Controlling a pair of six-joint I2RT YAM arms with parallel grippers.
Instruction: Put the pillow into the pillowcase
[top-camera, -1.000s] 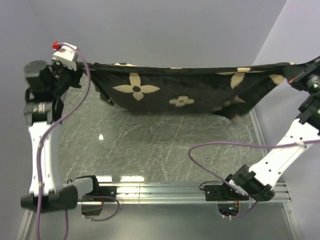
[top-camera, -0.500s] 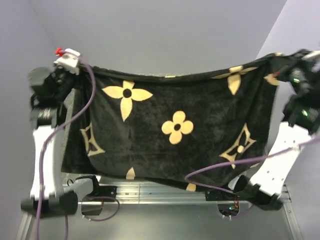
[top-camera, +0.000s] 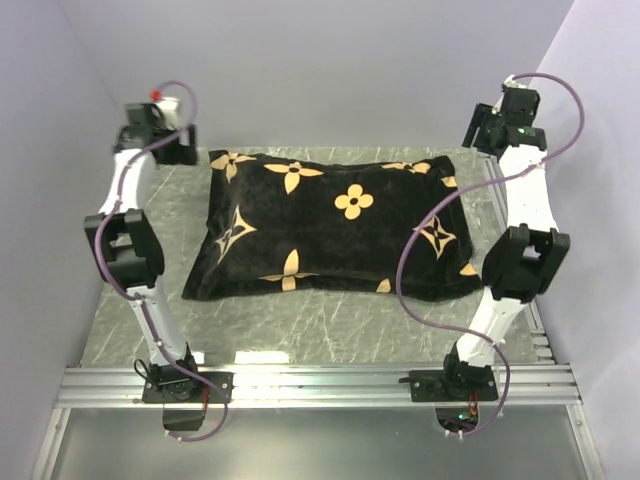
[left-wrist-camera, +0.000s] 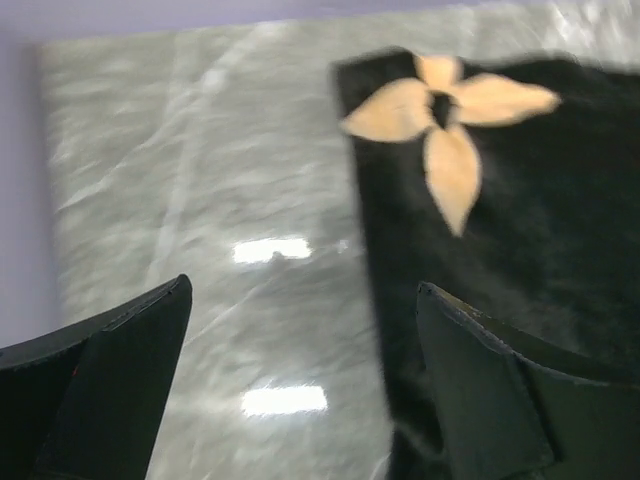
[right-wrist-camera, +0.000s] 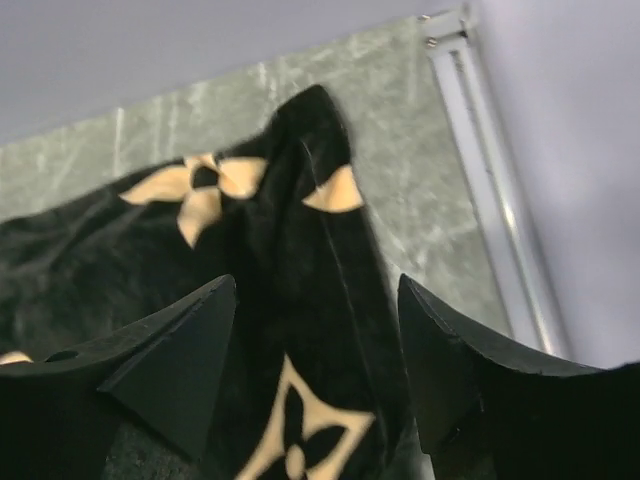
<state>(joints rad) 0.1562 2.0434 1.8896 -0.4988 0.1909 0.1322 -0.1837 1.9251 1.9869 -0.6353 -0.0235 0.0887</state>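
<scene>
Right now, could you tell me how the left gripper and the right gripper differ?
The left gripper hangs mostly over bare table, the right gripper over the pillowcase. The corner by the left gripper lies flat; that by the right gripper is rumpled. Both are open and empty.

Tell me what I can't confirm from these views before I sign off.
The pillow: no view shows it; the pillowcase looks empty.
The pillowcase opening: top view too coarse, wrist views show only far corners.
Left wrist view: blurred, fabric detail lost beside the left hand.
Right wrist view: bottom edge crops the right hand.
</scene>
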